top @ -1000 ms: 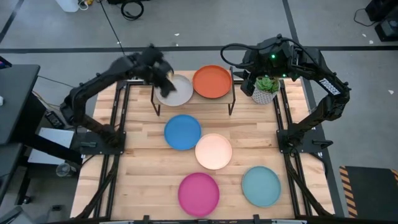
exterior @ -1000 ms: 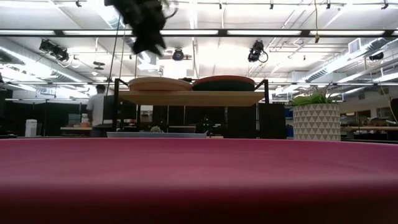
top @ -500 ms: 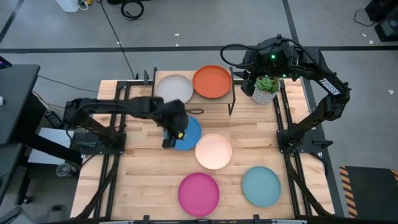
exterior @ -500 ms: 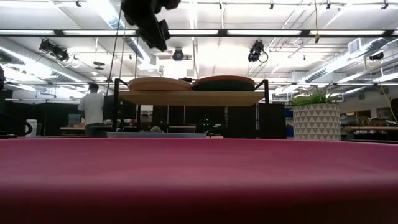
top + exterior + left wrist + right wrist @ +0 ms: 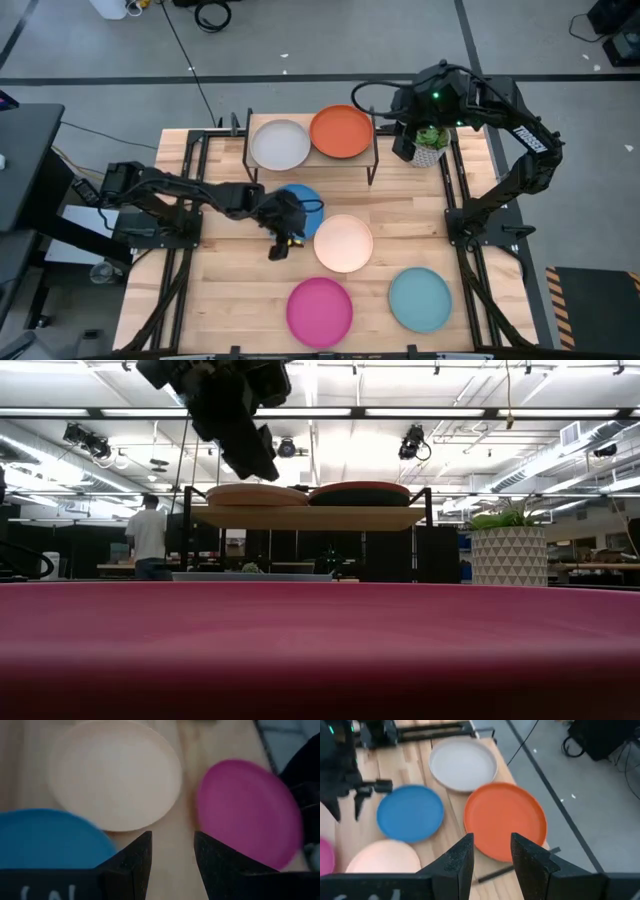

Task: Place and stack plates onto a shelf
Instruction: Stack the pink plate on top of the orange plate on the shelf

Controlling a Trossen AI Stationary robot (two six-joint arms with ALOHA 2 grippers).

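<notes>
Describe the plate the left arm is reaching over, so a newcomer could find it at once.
Start at the small light-wood shelf at the table's far edge, holding a grey and an orange plate. Just in front of it lies the round matte blue plate, partly under the left end effector. It is the only blue one, touching the cream plate.

Lighting is bright and even, supplied by ceiling strip lights [image 5: 440, 412] seen in the low view. Shadows on the surface [image 5: 230, 280] are faint. The left wrist view is motion-blurred; the magenta plate [image 5: 247, 812] smears. The low view's foreground is out of focus.
</notes>
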